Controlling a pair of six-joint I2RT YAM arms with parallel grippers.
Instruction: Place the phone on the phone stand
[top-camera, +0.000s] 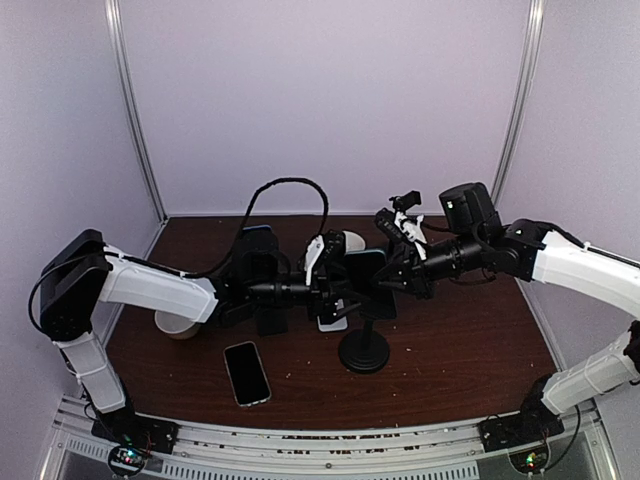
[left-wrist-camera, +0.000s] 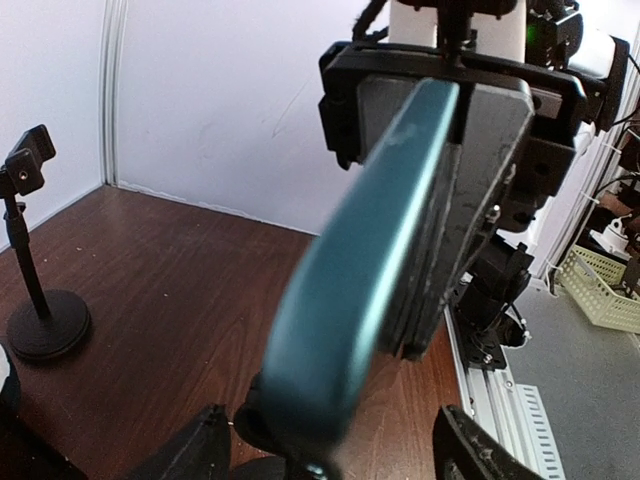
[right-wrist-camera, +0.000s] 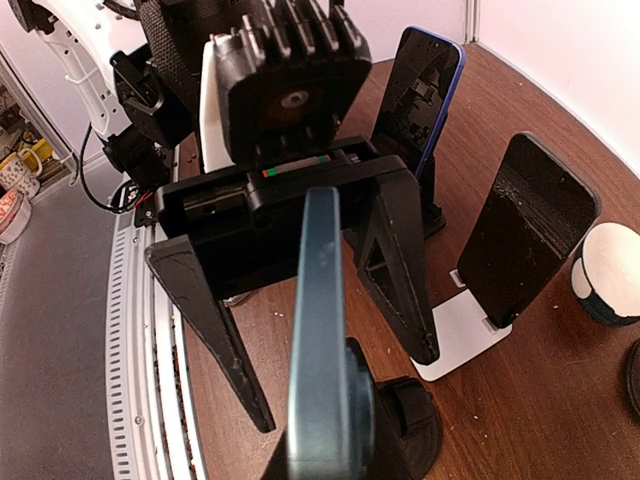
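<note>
My right hand (top-camera: 383, 278) is shut tight on the phone (left-wrist-camera: 370, 260). It pinches the phone by its broad faces and holds it up on its edge. The phone is teal. It is in the air, right above the phone stand (top-camera: 363, 352). The phone stand is black, with a round foot and a thin pole, and it stands on the brown table (top-camera: 470, 350). I cannot tell if the bottom of the phone touches the top of the phone stand.

My left hand (left-wrist-camera: 330, 452) comes in from the left of the phone stand and faces my right hand. It is open wide. Its two black fingers (right-wrist-camera: 205, 330) reach along the phone, one on each side. There is a gap on both sides, so they do not touch it. My left hand holds nothing.

A second phone (top-camera: 246, 372) lies flat on the table. It is left of the phone stand and nearer to me. A white stand (right-wrist-camera: 455, 345) sits just left of the phone stand's pole. A dark phone (right-wrist-camera: 525, 230) leans on it. A blue phone (right-wrist-camera: 425, 90) stands up on another holder. It is farther left of the phone stand and a bit farther back. A pale cup (top-camera: 178, 325) sits well to the left of the phone stand, under my left arm.
</note>
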